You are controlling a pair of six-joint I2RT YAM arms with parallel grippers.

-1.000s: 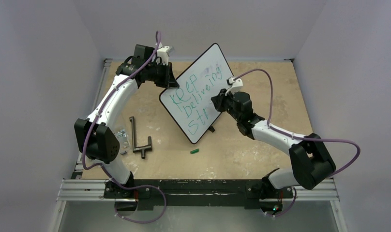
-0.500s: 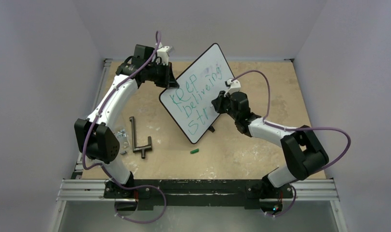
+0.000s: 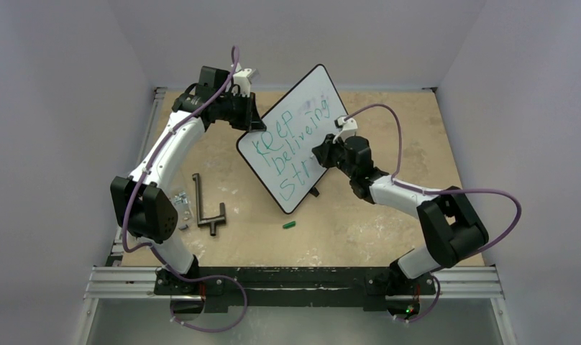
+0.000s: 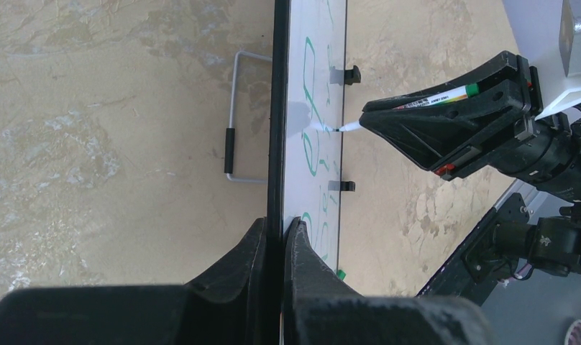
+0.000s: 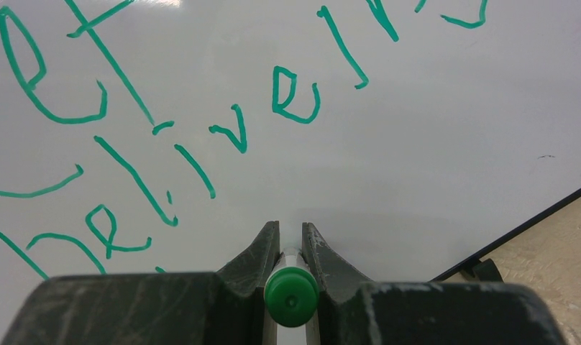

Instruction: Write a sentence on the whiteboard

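The whiteboard [image 3: 313, 90] stands leaning back near the middle of the bench [image 3: 359, 237], on its small black feet. The left fingers [image 4: 239, 260] pinch its black-framed side edge. The right fingers [image 5: 253, 253] are clamped on a green marker [image 5: 291, 289], its tip touching the board at the end of the third line of the green sentence [image 3: 291, 144].

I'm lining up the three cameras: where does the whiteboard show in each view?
Top external: whiteboard tilted at centre, between the arms.
Left wrist: whiteboard edge-on, a narrow strip up the middle, clamped by the left gripper.
Right wrist: whiteboard face fills nearly the whole picture.
Shared landmark: the green lettering; the green marker in the right gripper shows in both wrist views.
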